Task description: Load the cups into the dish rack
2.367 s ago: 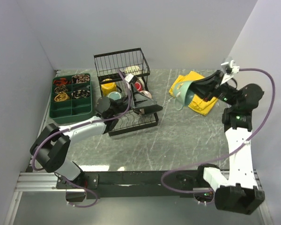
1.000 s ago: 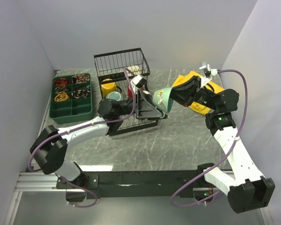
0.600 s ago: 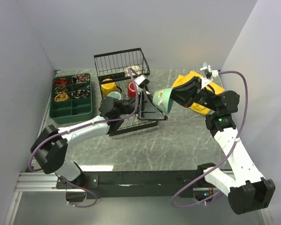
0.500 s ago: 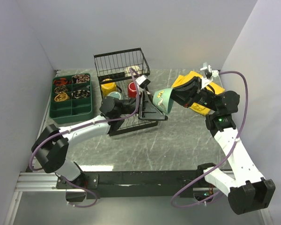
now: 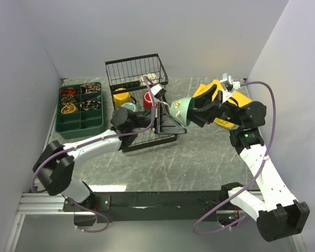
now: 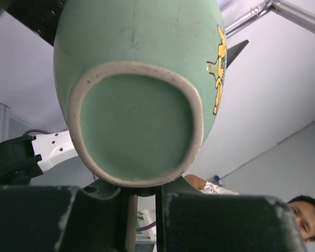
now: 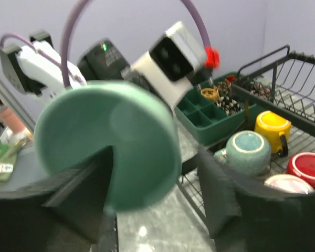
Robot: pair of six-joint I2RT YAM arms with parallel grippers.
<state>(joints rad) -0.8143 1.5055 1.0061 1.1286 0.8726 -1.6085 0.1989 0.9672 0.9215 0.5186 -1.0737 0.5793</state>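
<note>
Large teal cup (image 5: 181,108): off the tabletop (image 5: 199,157), carried on its side in the air just right of the dish rack (image 5: 134,65), over the middle nearer the far edge. Its base is turned to the left arm and its mouth to the right wrist. I see a yellow figure painted on its side.
Right pincer (image 5: 193,112): has opened and let go of that cup. In its own view the two fingers (image 7: 79,205) stand well apart, with the cup's mouth up against the left one.
Left pincer (image 6: 142,195): raised at the rack's right end and pointed at the cup's base, which fills its view from close by. I see only a narrow slit between the two dark blocks at the bottom of that view. It is nearly shut, most likely on the cup.
Rack position: against the far edge, left of the middle, with the tall basket at the far end and the flat part toward me.
Cups in rack: yellow cup (image 7: 273,131), small teal cup (image 7: 244,152) mouth down beside it, red cup (image 7: 307,165) and pinkish cup (image 7: 289,184), all on the flat part.
Compartment tray (image 5: 79,122): dark green, in the far left corner just beside the rack, with small items in its cells.
Yellow cloth (image 5: 210,89): toward the far right corner, under the right arm.
</note>
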